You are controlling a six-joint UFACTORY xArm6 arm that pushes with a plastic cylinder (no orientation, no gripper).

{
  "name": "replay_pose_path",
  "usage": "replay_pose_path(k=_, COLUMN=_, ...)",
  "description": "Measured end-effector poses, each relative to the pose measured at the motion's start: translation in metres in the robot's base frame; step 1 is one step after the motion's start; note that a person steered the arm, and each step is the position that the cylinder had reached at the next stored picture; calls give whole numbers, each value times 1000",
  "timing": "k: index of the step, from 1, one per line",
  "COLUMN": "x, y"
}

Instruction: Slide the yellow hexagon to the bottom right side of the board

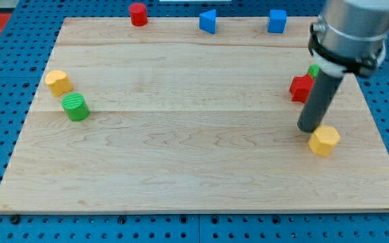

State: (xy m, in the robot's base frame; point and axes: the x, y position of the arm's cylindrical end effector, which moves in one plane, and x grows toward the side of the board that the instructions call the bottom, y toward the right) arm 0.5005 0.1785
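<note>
Across the pale, grained wooden board [181, 135], set on a blue pegboard, my smooth dark rod slants down from the grey arm at the view's right, and my tip [309, 129] rests against the upper-left face of the yellow hexagon [324, 140], well placed, I judge, to push it on toward the bottom right corner; there is no hand to open or close. Behind the rod a red star-like block [301, 88] and a half-hidden green block [313, 70] sit close together, while another yellow block [58, 82] touching a ribbed green cylinder [75, 107] lies far left, and a red cylinder [138, 14], blue triangle [208, 21] and blue cube [277, 21] line the top edge.
</note>
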Motion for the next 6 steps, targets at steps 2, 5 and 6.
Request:
replay_pose_path(k=2, x=8, y=-12)
replay_pose_path(k=5, x=-48, y=-1)
replay_pose_path(k=6, x=-48, y=22)
